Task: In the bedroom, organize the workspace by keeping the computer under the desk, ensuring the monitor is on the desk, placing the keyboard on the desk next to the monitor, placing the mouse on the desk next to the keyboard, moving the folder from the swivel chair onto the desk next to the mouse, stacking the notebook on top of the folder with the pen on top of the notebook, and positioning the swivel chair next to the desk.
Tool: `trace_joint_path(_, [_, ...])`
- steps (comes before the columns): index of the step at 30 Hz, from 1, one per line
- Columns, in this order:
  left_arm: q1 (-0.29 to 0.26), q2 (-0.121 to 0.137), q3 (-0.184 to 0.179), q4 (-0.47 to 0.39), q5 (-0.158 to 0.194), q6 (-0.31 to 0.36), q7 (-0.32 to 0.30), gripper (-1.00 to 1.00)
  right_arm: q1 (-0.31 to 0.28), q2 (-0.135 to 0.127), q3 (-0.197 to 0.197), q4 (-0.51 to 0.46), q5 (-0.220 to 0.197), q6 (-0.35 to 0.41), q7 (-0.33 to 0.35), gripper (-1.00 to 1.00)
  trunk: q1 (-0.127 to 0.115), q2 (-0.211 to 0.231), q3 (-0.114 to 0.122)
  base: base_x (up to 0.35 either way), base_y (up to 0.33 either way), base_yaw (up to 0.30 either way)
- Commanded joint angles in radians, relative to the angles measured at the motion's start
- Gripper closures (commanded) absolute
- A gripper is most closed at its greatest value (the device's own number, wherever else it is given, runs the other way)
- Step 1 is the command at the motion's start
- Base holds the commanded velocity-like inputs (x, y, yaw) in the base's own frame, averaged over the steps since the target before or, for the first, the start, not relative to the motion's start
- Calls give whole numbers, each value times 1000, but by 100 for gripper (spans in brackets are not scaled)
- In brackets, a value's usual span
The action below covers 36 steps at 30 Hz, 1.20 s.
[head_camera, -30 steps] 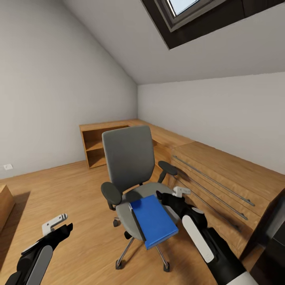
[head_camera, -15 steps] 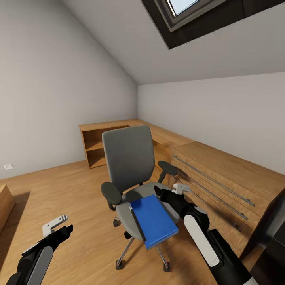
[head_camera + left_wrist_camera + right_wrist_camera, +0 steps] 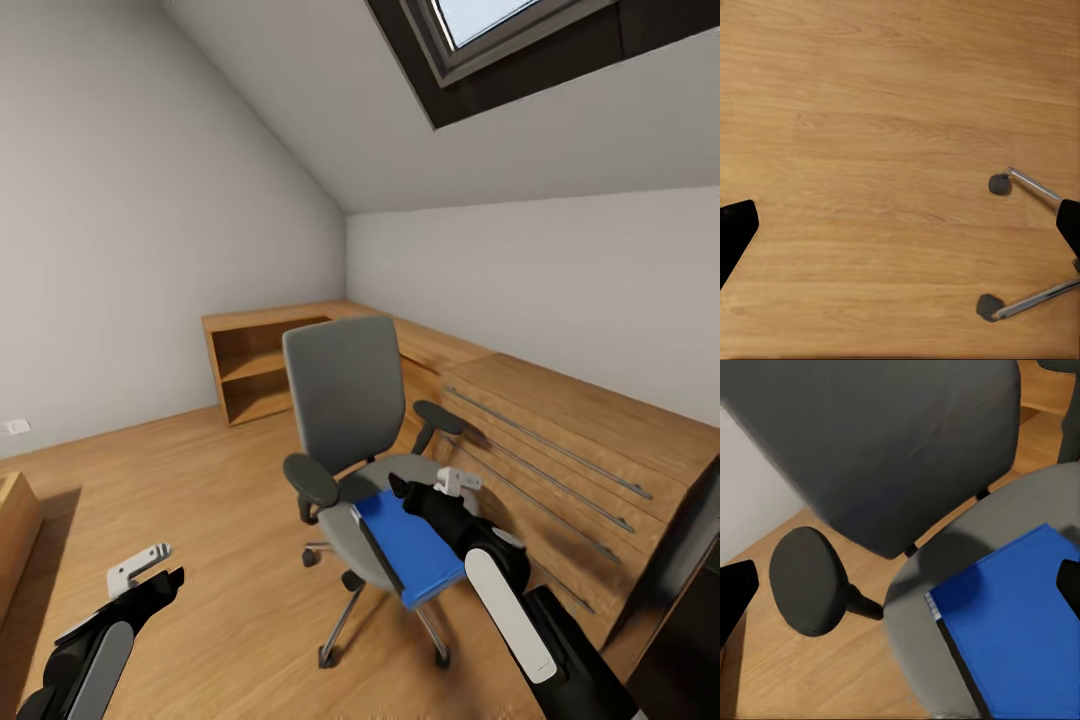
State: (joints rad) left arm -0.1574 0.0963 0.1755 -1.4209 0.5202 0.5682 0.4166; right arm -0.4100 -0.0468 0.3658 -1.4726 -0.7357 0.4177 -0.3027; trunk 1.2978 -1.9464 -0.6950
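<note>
Wood floor (image 3: 200, 480) runs under the swivel chair (image 3: 350, 400), and the blue folder (image 3: 410, 545) lies on its seat. Just above the folder hangs the right claw (image 3: 430, 490), fingers apart. It should probably come down slowly and pinch one edge. Low wooden cabinets (image 3: 560, 440) stand close behind the chair. Beside the chair, the left claw (image 3: 150, 570) waits, also apart.

Blue folder (image 3: 412, 546) lies on the swivel chair (image 3: 350, 420); right end effector (image 3: 428, 487) seemingly just above it.
</note>
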Motion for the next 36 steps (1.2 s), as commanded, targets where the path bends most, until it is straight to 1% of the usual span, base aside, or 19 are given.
trace_joint_path(1, [-1,0,-1,-1,11,2,8,-100,-1,-1,2,-2,-10,1,-10,-100,-1,-1,-1,-270,169,-2])
trace_joint_path(10, [-1,1,-1,-1,11,4,8,-100,-1,-1,0,16,-13,-1,-8,-100,-1,-1,-1,-314,41,-37])
trace_joint_path(14, [-1,4,0,-2,11,4,8,-100,-1,-1,-3,37,-48,-15,-8,-100,-1,-1,-1,-181,2,-213])
trace_joint_path(15, [-1,5,0,-2,11,4,8,-100,-1,-2,-5,48,-73,-23,-7,-100,-1,-1,-1,-77,1,-246])
trace_joint_path(16, [-1,5,1,-3,11,4,8,-100,-1,-2,-6,54,-88,-27,-7,-100,-1,-1,-1,-62,1,-250])
trace_joint_path(17, [-1,6,1,-5,11,4,8,-100,-1,-3,-9,66,-119,-33,-7,-100,-1,-1,-1,-39,0,-257])
trace_joint_path(18, [-1,6,1,-5,11,4,8,-100,-1,-3,-13,73,-134,-36,-7,-100,-1,-1,-1,-32,0,-259])
trace_joint_path(19, [-1,5,1,-7,11,4,8,-100,-1,-3,-25,87,-165,-39,-6,-100,-1,-1,-1,-20,0,-263])
trace_joint_path(20, [-1,5,1,-10,11,4,8,-100,-1,-3,-34,94,-181,-40,-6,-100,-1,-1,-1,-16,0,-264])
trace_joint_path(21, [-1,5,1,-20,12,4,8,-100,-1,-3,-58,110,-211,-41,-5,-100,-1,-1,-1,-10,0,-265])
trace_joint_path(22, [-1,4,1,-28,12,4,8,-100,-1,-4,-71,119,-227,-41,-5,-100,-1,-1,-1,-8,0,-266])
trace_joint_path(23, [-1,3,1,-45,12,4,8,-100,-1,-4,-99,137,-261,-40,-4,-100,-1,-1,-1,-5,0,-267])
trace_joint_path(25, [-1,2,1,-60,12,4,8,-100,-1,-4,-124,156,-299,-39,-3,-100,-1,-1,-1,-4,0,-267])
trace_joint_path(26, [-1,1,1,-70,13,4,8,-100,-1,-4,-146,175,-339,-37,-2,-100,-1,-1,-1,-2,0,-268])
trace_joint_path(27, [-1,1,1,-74,13,4,8,-100,-1,-5,-155,184,-359,-37,-2,-100,-1,-1,-1,-2,0,-268])
trace_joint_path(29, [-1,1,1,-82,13,4,9,-100,-1,-12,-177,211,-431,-36,0,-100,7,-15,-7,-1,0,-268])
trace_joint_path(30, [-1,1,1,-83,13,4,9,-100,-1,-15,-180,216,-446,-36,0,-100,11,-22,-10,-1,0,-269])
trace_joint_path(31, [-1,1,1,-84,13,4,9,-100,-1,-22,-185,226,-472,-36,1,-100,15,-29,-14,0,0,-269])
trace_joint_path(36, [-1,0,1,-87,14,5,9,-100,-1,-40,-191,244,-548,-35,18,-100,34,-64,-29,0,0,-269])
